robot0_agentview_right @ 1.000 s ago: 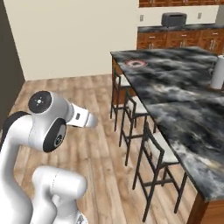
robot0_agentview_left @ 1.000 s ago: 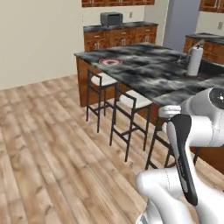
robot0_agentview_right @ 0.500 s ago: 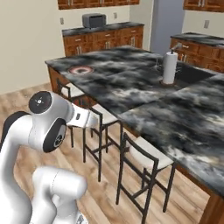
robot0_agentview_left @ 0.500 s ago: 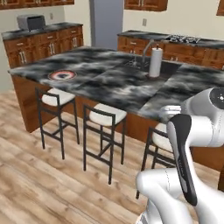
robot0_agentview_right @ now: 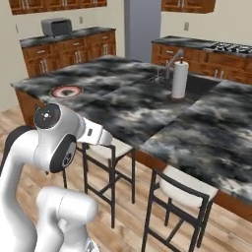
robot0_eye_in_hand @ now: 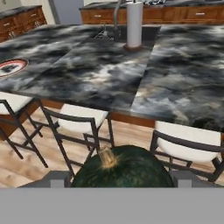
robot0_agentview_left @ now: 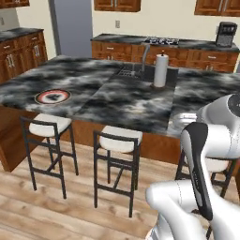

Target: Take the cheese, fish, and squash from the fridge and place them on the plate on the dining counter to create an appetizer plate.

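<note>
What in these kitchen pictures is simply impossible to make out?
- Squash, hand view: its lower half is cut off at the bottom edge, so the fingers' hold on it is hidden.
- Plate, left base view: the printed pattern on its white centre is too small to make out.
- Fridge, right base view: it is not in the picture.
- Sink, left base view: its basin is partly hidden behind its near edge.

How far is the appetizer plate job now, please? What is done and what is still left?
The plate on the dining counter is still empty; the dark shape on it is its printed pattern. In hand: the squash sits between the fingers of the gripper, facing the counter. Left: set the squash on the plate, plus the cheese and the fish.
</note>
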You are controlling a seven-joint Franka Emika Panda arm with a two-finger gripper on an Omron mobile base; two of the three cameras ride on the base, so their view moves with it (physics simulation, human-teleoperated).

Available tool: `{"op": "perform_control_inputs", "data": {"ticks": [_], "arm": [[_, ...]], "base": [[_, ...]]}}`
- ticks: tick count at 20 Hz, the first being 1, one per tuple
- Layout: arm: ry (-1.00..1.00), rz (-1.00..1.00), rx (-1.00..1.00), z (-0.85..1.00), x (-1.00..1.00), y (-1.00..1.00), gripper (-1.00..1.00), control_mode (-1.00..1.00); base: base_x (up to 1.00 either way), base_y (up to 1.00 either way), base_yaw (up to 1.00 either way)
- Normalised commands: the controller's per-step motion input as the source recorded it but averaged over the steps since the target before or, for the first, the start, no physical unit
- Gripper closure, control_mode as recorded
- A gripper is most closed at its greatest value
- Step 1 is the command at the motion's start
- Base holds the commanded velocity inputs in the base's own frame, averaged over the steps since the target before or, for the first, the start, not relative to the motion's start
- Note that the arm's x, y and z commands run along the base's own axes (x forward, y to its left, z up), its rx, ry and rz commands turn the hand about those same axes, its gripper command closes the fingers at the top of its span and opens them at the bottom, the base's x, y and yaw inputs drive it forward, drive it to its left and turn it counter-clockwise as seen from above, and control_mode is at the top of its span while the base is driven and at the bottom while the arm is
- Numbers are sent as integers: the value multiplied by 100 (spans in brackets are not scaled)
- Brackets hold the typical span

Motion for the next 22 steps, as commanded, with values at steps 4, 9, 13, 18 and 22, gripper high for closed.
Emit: {"op": "perform_control_inputs", "data": {"ticks": [4, 9, 13, 18, 22], "arm": [[0, 0, 0, 0, 0, 0, 100, 100], [0, 0, 0, 0, 0, 0, 100, 100], [0, 0, 0, 0, 0, 0, 100, 100], [0, 0, 0, 0, 0, 0, 100, 100], [0, 0, 0, 0, 0, 0, 100, 100]], "base": [[46, 100, -33], [42, 100, -33], [38, 100, -34], [35, 100, -34], [33, 100, -35]]}}
